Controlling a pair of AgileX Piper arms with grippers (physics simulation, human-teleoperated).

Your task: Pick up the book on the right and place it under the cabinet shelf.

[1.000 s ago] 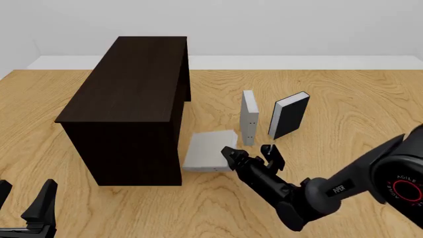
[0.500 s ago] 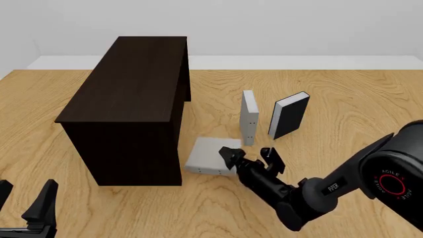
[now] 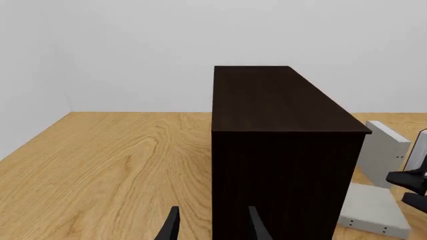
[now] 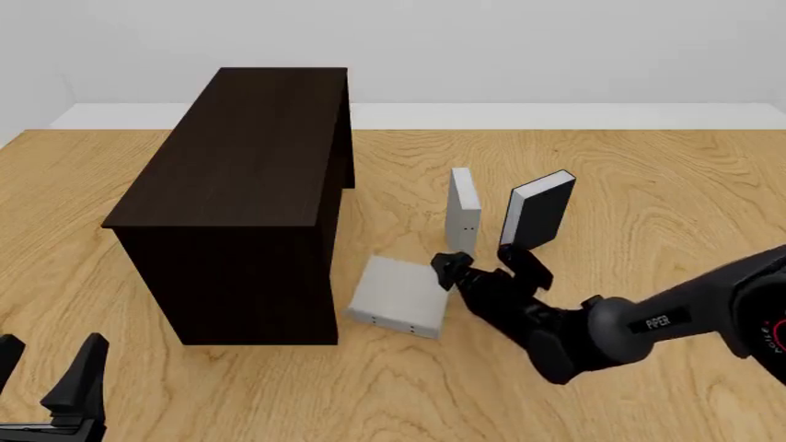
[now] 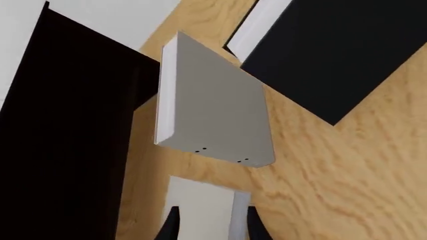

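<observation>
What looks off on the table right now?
One grey book lies flat and skewed on the table beside the cabinet, while the other grey book and the black book stand upright. The right end effector is open at the flat book's edge, holding nothing.

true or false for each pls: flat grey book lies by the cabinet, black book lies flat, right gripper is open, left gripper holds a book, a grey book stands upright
1. The flat grey book lies beside the cabinet: true.
2. The black book lies flat: false, it stands on edge.
3. The right gripper is open: true.
4. The left gripper holds a book: false, it is open and holds nothing.
5. A second grey book stands upright: true.
</observation>
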